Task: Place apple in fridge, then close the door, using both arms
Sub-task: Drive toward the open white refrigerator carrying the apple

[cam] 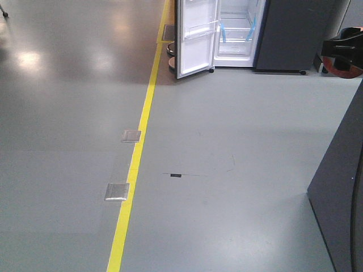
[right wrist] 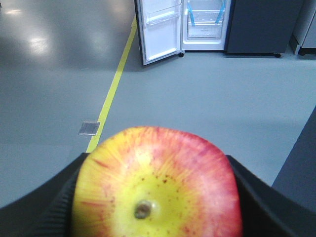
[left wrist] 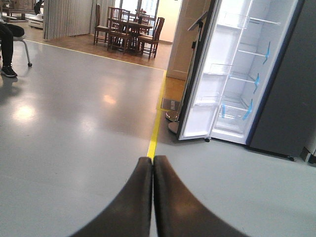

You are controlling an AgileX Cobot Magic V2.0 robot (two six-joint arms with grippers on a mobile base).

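The apple [right wrist: 157, 185], red with a yellow base, fills the bottom of the right wrist view, and my right gripper [right wrist: 157, 197] is shut on it from both sides. Far ahead across the floor stands the fridge [cam: 238, 31], its white lining, shelves and blue tape showing; it also appears as the fridge [left wrist: 242, 84] and the fridge [right wrist: 205, 24]. Its door [cam: 195, 39] hangs open to the left, white face with clear bins outward, seen too as the door [left wrist: 202, 94] and the door [right wrist: 160, 29]. My left gripper [left wrist: 152, 160] is shut on nothing, above the floor.
A yellow floor line [cam: 136, 164] runs toward the fridge door, with two metal floor plates [cam: 117, 191] beside it. A dark grey cabinet [cam: 292, 34] stands right of the fridge. Another dark panel [cam: 340, 187] is close on my right. Chairs and a table [left wrist: 128, 29] stand far back left.
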